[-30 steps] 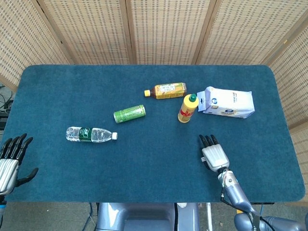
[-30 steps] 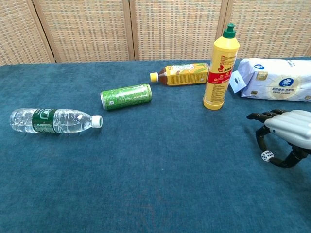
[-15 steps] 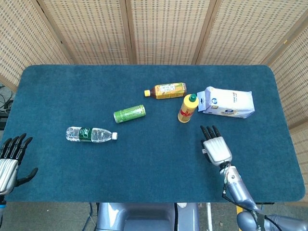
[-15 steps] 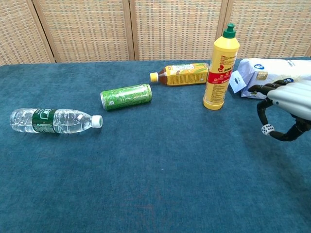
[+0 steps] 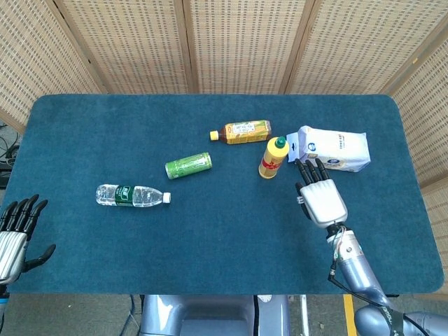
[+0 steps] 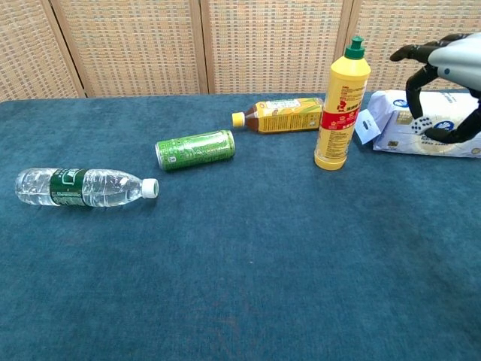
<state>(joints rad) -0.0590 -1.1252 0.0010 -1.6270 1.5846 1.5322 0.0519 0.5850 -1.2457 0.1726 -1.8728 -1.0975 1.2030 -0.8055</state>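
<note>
Yellow squeeze bottle (image 5: 272, 157) upright on table (image 5: 210, 245), just left-forward of right hand (image 5: 320, 197); hand raised, fingers spread, holding a small white die. White tissue pack (image 5: 334, 149) just beyond. Left hand (image 5: 14, 234) far off, open.

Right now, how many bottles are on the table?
3. A clear water bottle lies on its side at the left; an amber drink bottle lies near the middle; a yellow squeeze bottle stands upright beside the white pack. None seem hidden.

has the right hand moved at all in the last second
Yes. The right hand has moved forward across the blue table, toward the upright yellow squeeze bottle and white tissue pack, and risen.
</note>
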